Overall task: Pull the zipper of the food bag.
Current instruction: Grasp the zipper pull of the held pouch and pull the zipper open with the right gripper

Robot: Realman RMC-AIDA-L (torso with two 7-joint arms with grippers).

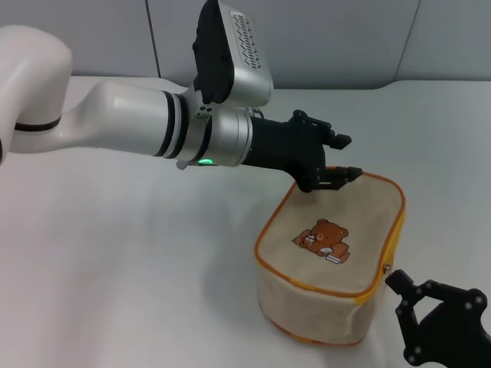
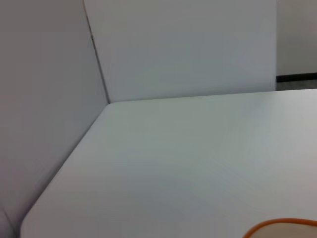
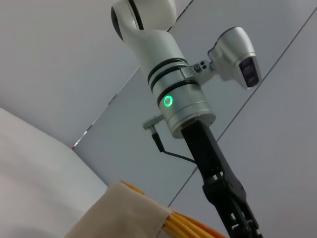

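**Food bag on table, both pincers at its edges**

Lying on the white table (image 1: 115, 253), right of centre and toward the near side: the food bag (image 1: 330, 264), bear patch (image 1: 324, 240) facing up. Running around the top panel edge: the orange-yellow zipper (image 1: 393, 230), with the small silver pull tab (image 1: 387, 269) sitting on the bag's right edge, toward the near corner.

Reaching in from the left across the table: the left pincer (image 1: 337, 159), hovering at the bag's far edge. Fingers (image 1: 341, 140) spreading apart, one raised above the bag, the lower one (image 1: 345, 175) sitting just over the far zipper band; contact with the band not determinable. Gripping nothing.

Entering from the near right corner: the right pincer (image 1: 403, 295), tip of one finger (image 1: 398, 280) sitting just beside the pull tab. Fingers nearly closed, most likely pinching the tab or zipper.

Showing in the left wrist view: bare table (image 2: 173, 163), grey wall panels (image 2: 183, 44), and a sliver of the bag's orange rim (image 2: 282, 224).

Showing in the right wrist view: a corner of the food bag (image 3: 124, 213) with yellow-orange zipper band (image 3: 185, 224), and the left arm (image 3: 173, 89) above it, green indicator ring (image 3: 168, 101) glowing.
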